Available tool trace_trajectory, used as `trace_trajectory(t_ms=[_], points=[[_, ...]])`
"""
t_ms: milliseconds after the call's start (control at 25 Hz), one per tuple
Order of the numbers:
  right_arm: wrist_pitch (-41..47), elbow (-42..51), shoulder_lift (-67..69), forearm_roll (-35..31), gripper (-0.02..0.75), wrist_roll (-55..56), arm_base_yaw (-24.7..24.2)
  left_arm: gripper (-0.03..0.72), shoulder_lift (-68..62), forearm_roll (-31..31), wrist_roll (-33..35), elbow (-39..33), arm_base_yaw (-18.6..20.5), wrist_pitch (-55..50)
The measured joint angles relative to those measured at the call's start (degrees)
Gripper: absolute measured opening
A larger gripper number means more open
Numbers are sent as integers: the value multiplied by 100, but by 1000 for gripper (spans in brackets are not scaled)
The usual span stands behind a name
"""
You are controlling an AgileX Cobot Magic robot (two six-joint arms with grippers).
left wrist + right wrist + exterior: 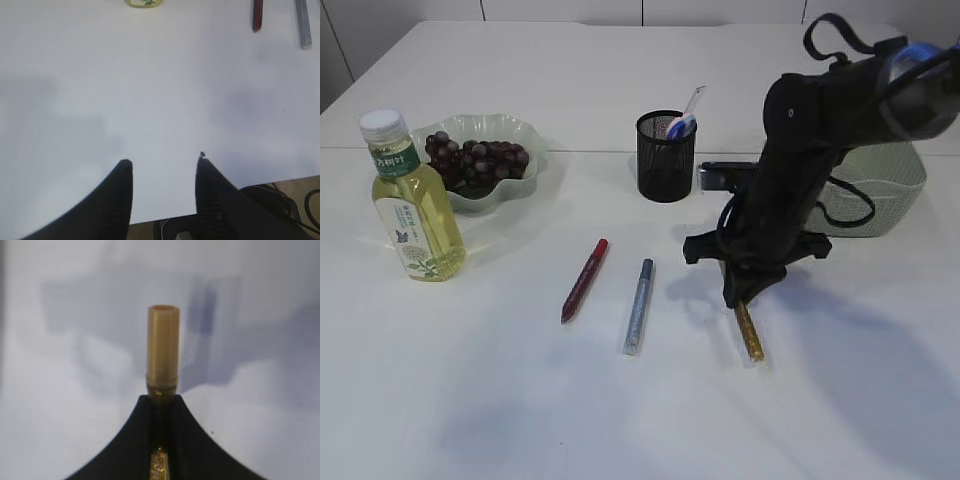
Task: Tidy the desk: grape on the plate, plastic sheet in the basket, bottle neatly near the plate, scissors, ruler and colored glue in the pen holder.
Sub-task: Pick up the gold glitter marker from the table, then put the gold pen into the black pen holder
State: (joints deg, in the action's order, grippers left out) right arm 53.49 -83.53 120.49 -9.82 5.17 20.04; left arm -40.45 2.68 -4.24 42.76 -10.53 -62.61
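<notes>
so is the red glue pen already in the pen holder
No, the red glue pen lies flat on the table, apart from the pen holder.

White bench. Far left: bottle of yellow liquid, upright, white cap, just in front of a pale green plate holding dark grapes. Centre back: black mesh pen holder with items standing in it. In front, red glue pen and silver glue pen lie apart on the bench. Right gripper points down onto the upper end of a gold glue pen. Pale green basket behind the arm.
</notes>
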Motion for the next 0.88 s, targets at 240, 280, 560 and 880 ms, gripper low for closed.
trace_trajectory(t_ms=[240, 280, 560, 880], points=[[-824, 409, -736, -117, 51, -517, 261, 309, 0, 0, 0, 0, 0, 0], [-1029, 553, -869, -154, 51, -587, 271, 309, 0, 0, 0, 0, 0, 0], [-2799, 1927, -2019, -263, 50, -984, 304, 309, 0, 0, 0, 0, 0, 9], [-4604, 2486, -2624, -299, 50, -1472, 304, 309, 0, -21, 0, 0, 0, 99]])
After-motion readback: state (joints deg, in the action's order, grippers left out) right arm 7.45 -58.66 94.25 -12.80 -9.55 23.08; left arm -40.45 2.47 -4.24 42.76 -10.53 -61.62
